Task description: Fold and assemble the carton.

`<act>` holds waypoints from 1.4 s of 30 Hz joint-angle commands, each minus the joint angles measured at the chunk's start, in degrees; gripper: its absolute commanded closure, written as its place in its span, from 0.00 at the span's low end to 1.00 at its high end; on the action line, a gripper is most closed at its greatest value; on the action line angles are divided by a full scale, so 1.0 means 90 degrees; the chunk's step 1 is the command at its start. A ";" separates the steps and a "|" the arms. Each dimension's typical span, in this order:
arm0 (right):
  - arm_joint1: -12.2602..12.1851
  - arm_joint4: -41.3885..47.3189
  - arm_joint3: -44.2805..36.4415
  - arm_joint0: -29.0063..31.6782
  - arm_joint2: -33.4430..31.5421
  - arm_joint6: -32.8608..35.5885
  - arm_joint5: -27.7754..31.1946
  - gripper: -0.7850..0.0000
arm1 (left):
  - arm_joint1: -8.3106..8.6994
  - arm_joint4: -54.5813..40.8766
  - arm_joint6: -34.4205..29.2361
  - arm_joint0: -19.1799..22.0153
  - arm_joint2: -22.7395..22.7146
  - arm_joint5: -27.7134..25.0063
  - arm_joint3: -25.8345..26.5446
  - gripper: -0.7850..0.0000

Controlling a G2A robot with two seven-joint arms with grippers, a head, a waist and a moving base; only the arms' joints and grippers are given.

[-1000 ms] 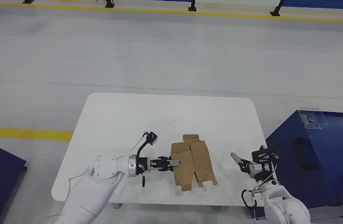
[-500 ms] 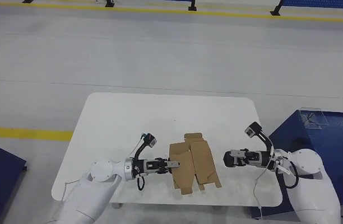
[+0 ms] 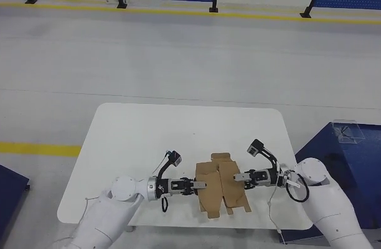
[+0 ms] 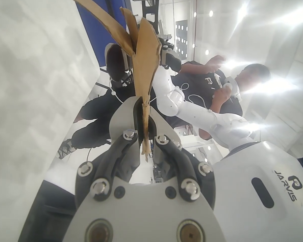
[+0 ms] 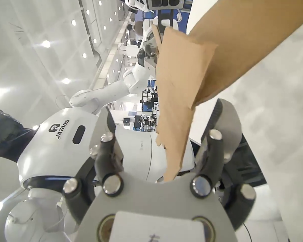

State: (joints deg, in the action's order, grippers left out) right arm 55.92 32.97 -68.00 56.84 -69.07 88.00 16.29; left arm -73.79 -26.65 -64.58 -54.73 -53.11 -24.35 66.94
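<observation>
Carton [image 3: 220,183]: flat brown blank, not folded up, near table's [image 3: 147,137] front edge, between both grippers. L gripper [image 4: 142,112]: clamped on carton's edge, thin board pinched between jaws; judged an anchor hold so blank won't slide while other side is worked. R gripper [image 5: 164,117]: jaws spread wide, one flap [image 5: 176,89] passing between them w/o being pinched; judged lined up to take opposite edge. Flaps splay apart at far end in L wrist view, so panels not yet squared; task judged early. Whether blank rests on table or hangs just above: can't tell. Table: white, matte, rounded corners. Floor [image 3: 178,56]: pale grey, w/ yellow line [image 3: 28,148]. Cabinet [image 3: 346,168]: blue, beside table's right end, clear box [image 3: 347,129] on top. Room: large hall, white ceiling w/ rows of spotlights [image 5: 46,43].
</observation>
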 commanded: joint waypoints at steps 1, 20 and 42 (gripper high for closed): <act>-0.0051 0.0054 0.0007 -0.0020 0.0053 0.0000 0.0000 1.00 | 0.0006 -0.0011 -0.0029 -0.0019 -0.0012 0.0005 -0.0005 1.00; -0.0365 -0.0260 0.0044 0.0023 -0.0111 -0.0103 0.0103 1.00 | 0.0360 -0.0546 -0.0472 -0.0208 -0.1334 -0.0051 -0.0543 0.00; -0.0363 0.0904 -0.2622 0.0334 -0.0839 -0.1263 0.1016 1.00 | 0.0463 -0.0312 -0.0411 -0.0284 -0.1608 -0.0045 -0.0661 0.00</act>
State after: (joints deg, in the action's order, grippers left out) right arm 52.60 40.59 -89.72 59.80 -76.39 77.34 24.81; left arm -69.62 -29.47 -68.27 -57.29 -67.58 -24.76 60.99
